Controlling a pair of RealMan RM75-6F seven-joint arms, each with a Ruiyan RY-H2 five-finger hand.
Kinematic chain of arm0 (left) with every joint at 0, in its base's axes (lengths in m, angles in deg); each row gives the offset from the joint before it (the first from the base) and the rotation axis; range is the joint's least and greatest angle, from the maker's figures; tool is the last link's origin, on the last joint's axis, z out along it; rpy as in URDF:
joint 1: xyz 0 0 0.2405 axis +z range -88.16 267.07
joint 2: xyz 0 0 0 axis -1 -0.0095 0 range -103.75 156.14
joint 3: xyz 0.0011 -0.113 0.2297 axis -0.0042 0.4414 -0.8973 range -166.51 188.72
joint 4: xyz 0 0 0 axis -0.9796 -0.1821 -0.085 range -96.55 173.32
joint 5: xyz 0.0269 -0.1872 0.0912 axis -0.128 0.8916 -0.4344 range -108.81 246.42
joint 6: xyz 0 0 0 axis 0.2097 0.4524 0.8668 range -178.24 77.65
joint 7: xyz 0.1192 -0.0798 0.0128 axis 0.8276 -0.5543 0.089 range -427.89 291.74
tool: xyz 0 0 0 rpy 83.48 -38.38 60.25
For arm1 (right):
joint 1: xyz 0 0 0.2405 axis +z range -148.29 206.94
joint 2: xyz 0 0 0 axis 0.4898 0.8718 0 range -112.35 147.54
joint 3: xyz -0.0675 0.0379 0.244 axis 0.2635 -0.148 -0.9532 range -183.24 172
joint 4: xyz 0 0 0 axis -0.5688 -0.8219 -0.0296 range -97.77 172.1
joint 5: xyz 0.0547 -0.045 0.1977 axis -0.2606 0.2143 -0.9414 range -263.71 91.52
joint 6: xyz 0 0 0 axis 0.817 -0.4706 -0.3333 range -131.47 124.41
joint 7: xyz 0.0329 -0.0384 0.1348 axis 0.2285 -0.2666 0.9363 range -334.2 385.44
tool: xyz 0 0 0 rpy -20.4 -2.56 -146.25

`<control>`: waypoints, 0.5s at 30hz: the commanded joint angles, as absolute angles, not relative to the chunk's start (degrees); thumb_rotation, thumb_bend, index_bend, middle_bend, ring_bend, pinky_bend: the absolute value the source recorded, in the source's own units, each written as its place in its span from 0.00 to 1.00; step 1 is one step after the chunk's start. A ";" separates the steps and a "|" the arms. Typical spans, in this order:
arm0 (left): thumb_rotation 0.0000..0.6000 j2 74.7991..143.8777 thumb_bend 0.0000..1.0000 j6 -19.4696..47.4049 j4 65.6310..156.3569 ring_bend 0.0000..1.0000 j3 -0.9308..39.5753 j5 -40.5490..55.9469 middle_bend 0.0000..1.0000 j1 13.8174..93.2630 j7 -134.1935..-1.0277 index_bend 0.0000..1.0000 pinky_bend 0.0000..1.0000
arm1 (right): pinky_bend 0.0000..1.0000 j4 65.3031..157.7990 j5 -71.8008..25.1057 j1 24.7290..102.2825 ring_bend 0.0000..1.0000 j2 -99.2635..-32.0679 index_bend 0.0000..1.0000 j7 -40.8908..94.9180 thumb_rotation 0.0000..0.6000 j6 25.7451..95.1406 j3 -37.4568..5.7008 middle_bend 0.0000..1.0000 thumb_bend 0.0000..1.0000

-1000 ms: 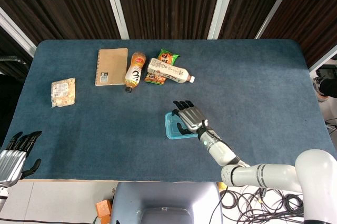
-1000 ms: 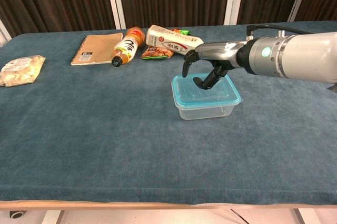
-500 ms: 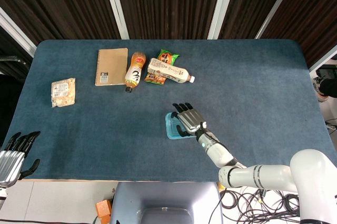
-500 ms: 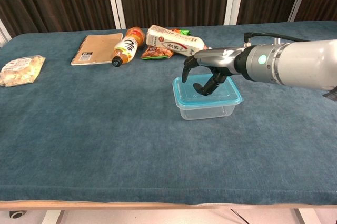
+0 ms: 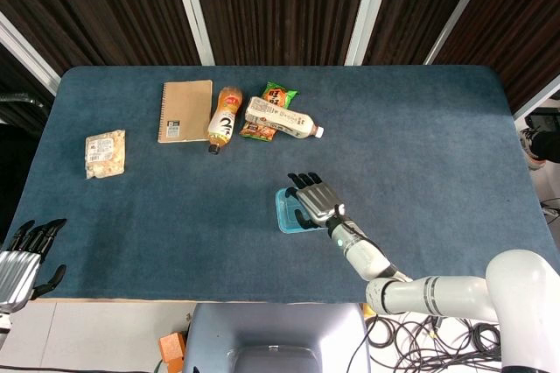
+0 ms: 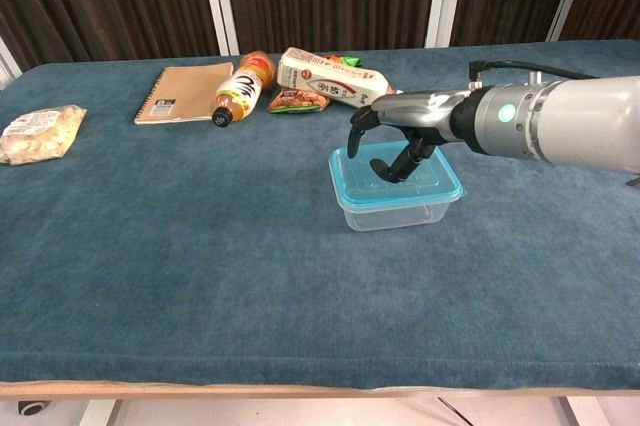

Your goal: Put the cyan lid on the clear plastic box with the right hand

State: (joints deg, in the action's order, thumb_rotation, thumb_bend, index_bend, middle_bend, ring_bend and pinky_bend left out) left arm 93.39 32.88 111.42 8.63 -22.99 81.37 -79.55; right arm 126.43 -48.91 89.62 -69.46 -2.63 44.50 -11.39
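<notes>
Cyan lid [image 6: 430,186] sits on the clear plastic box [image 6: 395,211], centre-right of the chest view on the blue table [image 6: 200,276] — thin translucent turquoise rim, rounded corners, overhanging walls that show the cloth through them. Right hand [image 6: 395,141] is on top of the lid, fingers curled downward with their tips on its surface, grasping nothing. In the head view the same hand [image 5: 317,200] covers most of the lid [image 5: 283,212], just below frame centre. Left hand [image 5: 24,255] is at the lower left edge of the head view, off the table — fingers apart, empty.
</notes>
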 commanded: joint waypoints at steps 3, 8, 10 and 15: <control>1.00 93.46 0.39 32.81 111.57 0.15 8.69 -23.02 0.12 81.30 -79.48 0.00 0.08 | 0.00 131.15 -40.21 86.27 0.00 -65.70 0.29 -0.07 0.96 47.12 -10.11 0.00 0.57; 1.00 93.62 0.39 32.85 112.05 0.15 8.50 -23.43 0.12 81.28 -78.84 0.00 0.09 | 0.00 134.04 -34.43 83.67 0.00 -63.40 0.28 1.31 0.97 48.24 -8.02 0.00 0.57; 1.00 93.61 0.39 32.86 112.31 0.15 8.47 -23.53 0.12 81.26 -78.49 0.00 0.09 | 0.00 134.47 -31.94 82.55 0.00 -63.01 0.29 2.74 0.97 48.15 -7.27 0.00 0.57; 1.00 93.31 0.39 32.66 113.30 0.15 8.39 -23.50 0.13 81.27 -77.43 0.00 0.09 | 0.00 133.42 -28.41 81.17 0.00 -63.45 0.30 4.14 0.96 47.42 -6.20 0.00 0.57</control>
